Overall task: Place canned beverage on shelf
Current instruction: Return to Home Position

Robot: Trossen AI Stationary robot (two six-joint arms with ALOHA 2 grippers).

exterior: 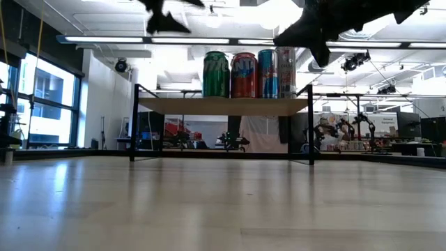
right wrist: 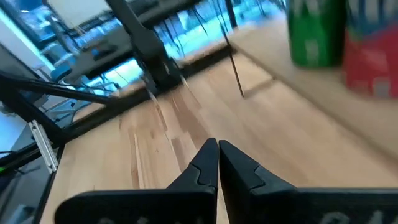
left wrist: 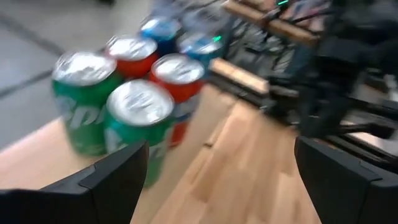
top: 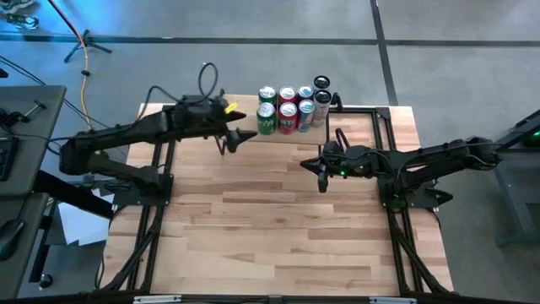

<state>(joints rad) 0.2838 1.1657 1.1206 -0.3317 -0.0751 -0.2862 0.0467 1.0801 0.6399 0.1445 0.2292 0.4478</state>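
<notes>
left gripper (top: 242, 138) upper middle of high view, fingers spread wide; right gripper (top: 321, 179) right of centre, fingers pinched together

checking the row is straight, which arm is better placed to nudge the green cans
Left. The left claw, open, hangs just beside the green cans; the right claw is shut and farther off.

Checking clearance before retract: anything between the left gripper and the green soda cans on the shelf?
Nothing visible. The left gripper, open, hangs beside the shelf, only air between it and the two green soda cans at that end. The right gripper, shut, hangs over the tabletop farther off.
</notes>
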